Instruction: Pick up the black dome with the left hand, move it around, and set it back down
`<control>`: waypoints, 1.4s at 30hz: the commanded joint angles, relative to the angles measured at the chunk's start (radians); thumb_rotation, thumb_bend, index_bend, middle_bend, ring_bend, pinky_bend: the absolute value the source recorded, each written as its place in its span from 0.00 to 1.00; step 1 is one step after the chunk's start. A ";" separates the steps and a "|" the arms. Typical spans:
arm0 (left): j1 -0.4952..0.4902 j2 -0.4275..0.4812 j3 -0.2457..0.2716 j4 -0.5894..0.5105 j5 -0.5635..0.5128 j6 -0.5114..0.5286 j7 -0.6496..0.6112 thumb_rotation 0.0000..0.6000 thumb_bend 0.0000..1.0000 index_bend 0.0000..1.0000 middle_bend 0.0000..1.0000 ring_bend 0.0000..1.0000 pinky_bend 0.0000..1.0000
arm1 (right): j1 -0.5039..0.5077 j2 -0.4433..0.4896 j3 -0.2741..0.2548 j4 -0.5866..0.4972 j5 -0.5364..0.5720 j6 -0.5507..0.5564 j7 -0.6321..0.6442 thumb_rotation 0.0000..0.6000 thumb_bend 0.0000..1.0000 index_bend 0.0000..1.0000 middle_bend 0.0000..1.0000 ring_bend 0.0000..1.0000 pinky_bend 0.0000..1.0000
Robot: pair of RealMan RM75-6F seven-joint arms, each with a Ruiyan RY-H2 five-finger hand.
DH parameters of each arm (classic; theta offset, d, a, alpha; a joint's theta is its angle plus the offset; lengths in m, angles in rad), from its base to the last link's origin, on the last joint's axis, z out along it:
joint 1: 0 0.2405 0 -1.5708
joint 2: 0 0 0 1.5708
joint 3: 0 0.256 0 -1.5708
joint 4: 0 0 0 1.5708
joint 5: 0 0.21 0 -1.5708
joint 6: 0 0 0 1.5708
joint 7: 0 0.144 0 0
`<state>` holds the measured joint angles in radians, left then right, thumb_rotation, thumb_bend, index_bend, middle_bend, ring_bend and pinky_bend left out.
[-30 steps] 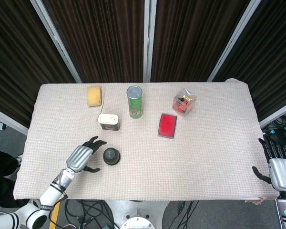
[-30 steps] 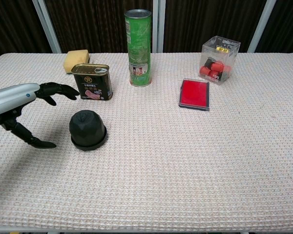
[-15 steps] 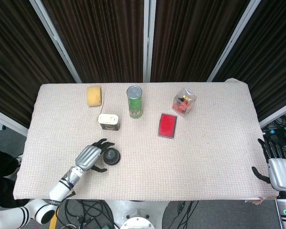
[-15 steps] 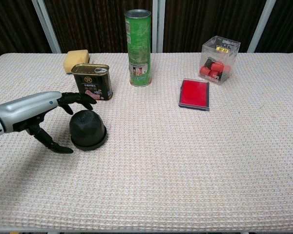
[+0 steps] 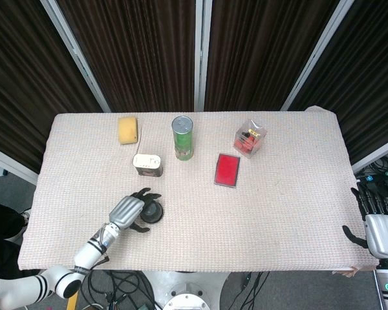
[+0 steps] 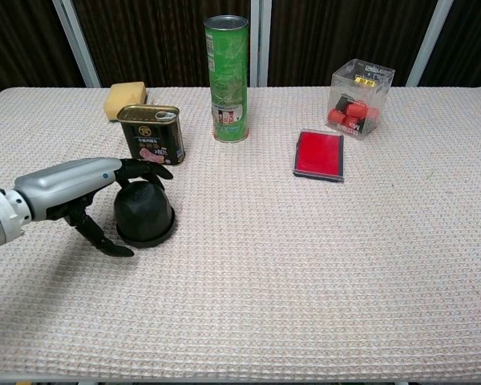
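Black, rounded and matte, the black plastic dome (image 6: 144,210) sits base-down on the woven cloth table (image 6: 305,265), directly ahead of your left hand (image 6: 92,188) on its palm side. The fingers (image 6: 144,168) arch over the crown while the thumb (image 6: 104,241) reaches low along the near side of the base, so the dome lies between them. Whether any finger touches the dome cannot be told; the hand is spread and nothing is lifted. The dome's axis is vertical, so in my judgement you need only close inward around it. The gold-and-black tin can (image 6: 152,135) stands just beyond the fingertips. Your right hand (image 5: 378,229) rests well apart at the right table edge, fingers apart, holding nothing.
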<state>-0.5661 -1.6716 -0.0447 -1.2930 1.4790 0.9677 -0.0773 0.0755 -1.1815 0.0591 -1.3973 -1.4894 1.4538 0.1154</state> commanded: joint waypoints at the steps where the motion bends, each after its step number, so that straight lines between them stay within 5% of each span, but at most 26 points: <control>1: -0.009 -0.005 -0.002 0.008 -0.008 -0.008 0.027 1.00 0.00 0.15 0.21 0.08 0.25 | 0.000 0.000 0.000 0.002 0.000 0.000 0.003 1.00 0.16 0.00 0.00 0.00 0.00; 42: -0.039 -0.031 -0.019 0.036 -0.097 -0.045 0.022 1.00 0.04 0.20 0.30 0.10 0.25 | 0.002 -0.014 -0.001 0.035 0.017 -0.026 0.015 1.00 0.16 0.00 0.00 0.00 0.00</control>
<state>-0.6050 -1.7019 -0.0636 -1.2573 1.3816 0.9224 -0.0544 0.0775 -1.1951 0.0578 -1.3628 -1.4727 1.4281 0.1300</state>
